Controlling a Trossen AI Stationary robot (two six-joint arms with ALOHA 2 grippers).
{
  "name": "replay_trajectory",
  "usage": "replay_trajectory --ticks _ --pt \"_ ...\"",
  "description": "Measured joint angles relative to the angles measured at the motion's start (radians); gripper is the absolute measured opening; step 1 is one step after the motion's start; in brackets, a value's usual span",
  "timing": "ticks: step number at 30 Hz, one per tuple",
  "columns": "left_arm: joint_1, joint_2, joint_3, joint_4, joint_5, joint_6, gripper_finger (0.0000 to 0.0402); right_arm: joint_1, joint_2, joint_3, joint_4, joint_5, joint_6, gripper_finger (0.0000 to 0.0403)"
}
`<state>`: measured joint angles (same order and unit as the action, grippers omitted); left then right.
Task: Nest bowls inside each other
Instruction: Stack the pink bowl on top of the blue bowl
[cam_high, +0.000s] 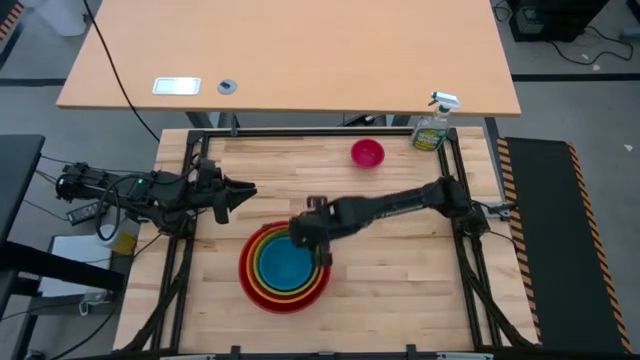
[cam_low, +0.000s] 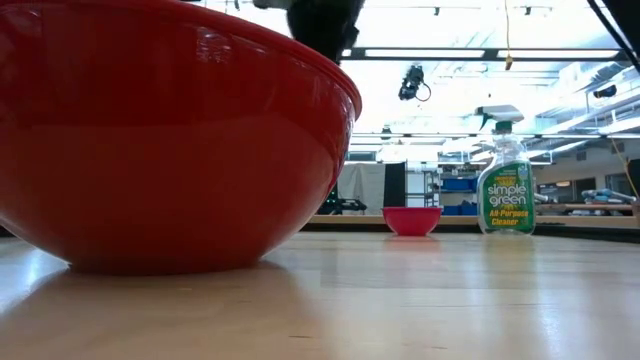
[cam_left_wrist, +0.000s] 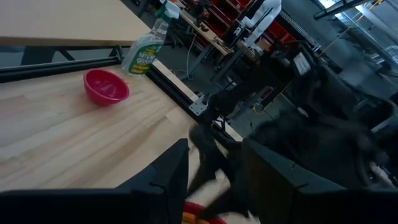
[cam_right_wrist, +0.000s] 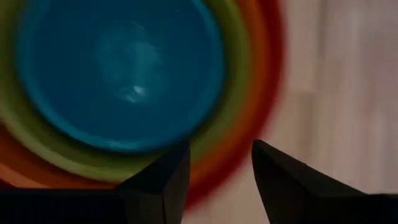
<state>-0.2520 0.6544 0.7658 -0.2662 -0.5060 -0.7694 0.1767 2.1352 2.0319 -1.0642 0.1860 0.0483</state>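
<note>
Four bowls sit nested near the table's front middle: blue innermost, then lime green, orange, and red outermost, resting on its base. The small pink bowl stands alone on its base at the far right. My right gripper hovers above the far right rim of the stack, pointing steeply down, open with nothing between its fingers. My left gripper waits open over the table's left side, pointing level toward the right.
A green spray bottle with a white nozzle stands upright at the far right corner, right of the pink bowl. Black frame rails run along the table's sides. Bare wood lies between the stack and the pink bowl.
</note>
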Motion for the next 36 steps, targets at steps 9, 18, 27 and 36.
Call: replay_trajectory --ticks 9,18,27,36 --pt "0.000 0.000 0.000 -0.004 0.000 0.031 0.0153 -0.221 -0.115 -0.184 -0.010 0.066 -0.021 0.0178" --pt "0.000 0.000 0.000 -0.007 0.000 0.031 0.0153 -0.504 -0.263 -0.483 0.000 0.086 0.079 0.0178" --pt "0.000 0.000 0.000 -0.008 -0.001 0.031 0.0153 -0.704 -0.291 -0.586 0.050 -0.069 -0.043 0.0201" --pt "0.000 0.000 0.000 -0.008 -0.001 0.027 0.0153 -0.744 -0.289 -0.602 0.050 -0.177 -0.166 0.0260"
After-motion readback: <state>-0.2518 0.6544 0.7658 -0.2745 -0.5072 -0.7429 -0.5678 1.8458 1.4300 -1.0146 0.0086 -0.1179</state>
